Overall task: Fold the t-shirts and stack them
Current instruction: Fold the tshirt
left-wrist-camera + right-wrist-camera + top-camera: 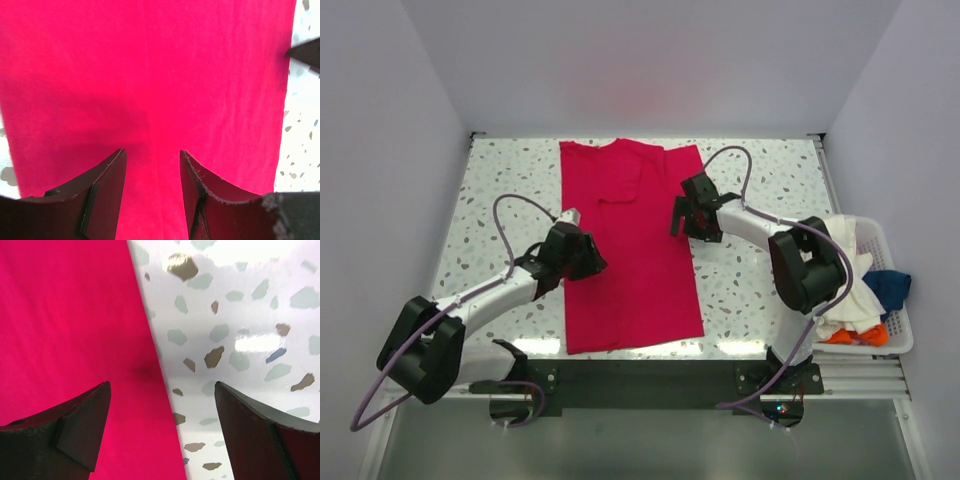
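A red t-shirt (630, 250) is laid flat in the middle of the speckled table (770, 170). Its sleeves are folded in, so a long rectangle is formed, with the collar at the far end. The left gripper (592, 262) is placed at the left edge of this shirt, about half way along it. In the left wrist view its fingers (105, 195) are seen a moderate gap apart above the red cloth (150, 75), and nothing is held between them. The right gripper (682, 218) is placed at the right edge of the shirt, nearer to the collar. It is spread wide (162, 385), and the edge of the cloth (65, 330) is seen running between its fingers, with nothing gripped. At the right side of the table a white basket (905, 330) is found, in which a white shirt (845, 290), a blue shirt (890, 288) and an orange shirt (855, 337) are piled loosely.
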Action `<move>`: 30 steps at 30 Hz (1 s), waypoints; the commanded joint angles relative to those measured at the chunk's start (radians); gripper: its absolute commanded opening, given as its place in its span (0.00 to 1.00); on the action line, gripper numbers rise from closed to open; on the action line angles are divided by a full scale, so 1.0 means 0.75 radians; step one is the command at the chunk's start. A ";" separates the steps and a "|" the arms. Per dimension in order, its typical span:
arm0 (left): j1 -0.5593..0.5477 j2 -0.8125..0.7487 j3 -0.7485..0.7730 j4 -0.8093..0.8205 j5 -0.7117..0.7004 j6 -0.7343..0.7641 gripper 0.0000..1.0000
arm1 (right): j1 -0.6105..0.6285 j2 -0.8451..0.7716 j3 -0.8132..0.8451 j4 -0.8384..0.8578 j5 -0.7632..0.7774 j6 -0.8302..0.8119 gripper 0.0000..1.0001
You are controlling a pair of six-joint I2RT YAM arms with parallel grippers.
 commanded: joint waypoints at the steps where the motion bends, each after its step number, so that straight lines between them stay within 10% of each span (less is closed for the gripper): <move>1: -0.050 0.031 0.051 0.024 -0.007 0.024 0.52 | -0.054 0.001 0.090 0.051 -0.022 0.008 0.88; 30: -0.226 0.015 0.004 -0.316 -0.359 -0.276 0.48 | -0.148 0.317 0.526 0.021 0.009 -0.023 0.85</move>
